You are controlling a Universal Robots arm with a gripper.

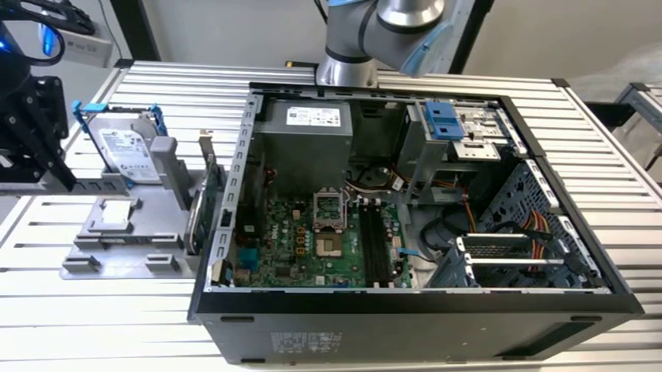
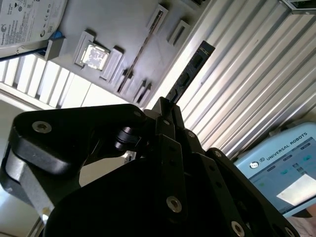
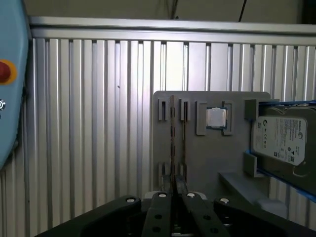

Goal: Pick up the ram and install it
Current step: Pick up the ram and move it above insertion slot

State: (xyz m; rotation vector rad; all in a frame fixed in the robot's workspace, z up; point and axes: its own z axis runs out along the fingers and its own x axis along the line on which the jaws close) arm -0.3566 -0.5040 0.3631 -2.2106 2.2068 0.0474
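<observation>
Black linkage bars of the claw are clenching on the ram, which is showing edge-on as a thin dark strip running straight out from between the fingertips. In the first wrist view the ram is lining up over the narrow slots of the grey holder. In the second wrist view it is standing out against the ribbed aluminium tabletop just beside the holder's edge, and its dark chips are showing faintly along one face. On the holder a square silver processor is sitting in its pocket, and a silver hard drive in a blue frame is leaning at the holder's far end. A light blue control tablet is showing off to the side, well away from the claw. In the exterior view the holder is sitting to the exterior view's left of the open computer case, with a green card standing upright between the two. Inside the case the green motherboard is lying flat, and its long dark memory slots are running side by side near its middle, well apart from the ram. The arm's base is rising behind the case.
</observation>
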